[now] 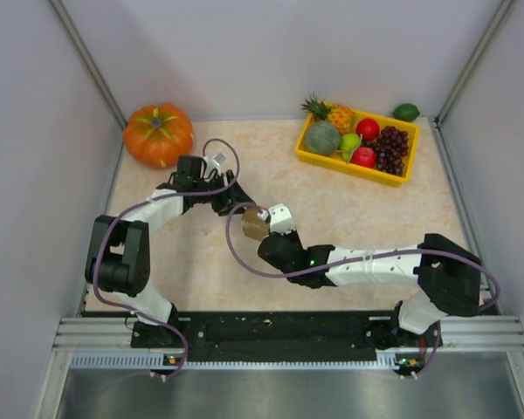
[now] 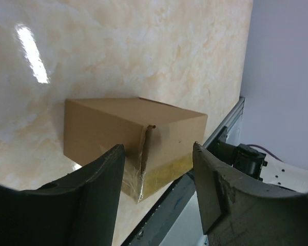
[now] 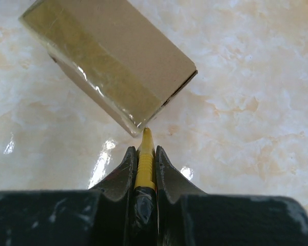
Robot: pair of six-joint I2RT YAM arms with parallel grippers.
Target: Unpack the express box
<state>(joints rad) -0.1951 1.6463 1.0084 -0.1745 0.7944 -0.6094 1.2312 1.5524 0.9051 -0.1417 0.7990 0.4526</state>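
Note:
The express box (image 1: 254, 223) is a small brown taped carton on the marble table, between the two grippers. In the left wrist view the box (image 2: 128, 138) stands just beyond my left gripper (image 2: 159, 154), which is open with a finger on either side of the box's near corner. My left gripper (image 1: 230, 200) sits at the box's upper left. My right gripper (image 3: 145, 154) is shut on a yellow-tipped cutter (image 3: 145, 159), whose tip points at the taped corner of the box (image 3: 113, 61). In the top view my right gripper (image 1: 271, 229) is at the box's right side.
An orange pumpkin (image 1: 158, 133) sits at the back left. A yellow fruit tray (image 1: 312, 157) with several fruits stands at the back right, a green lime (image 1: 406, 112) behind it. White walls enclose the table on three sides.

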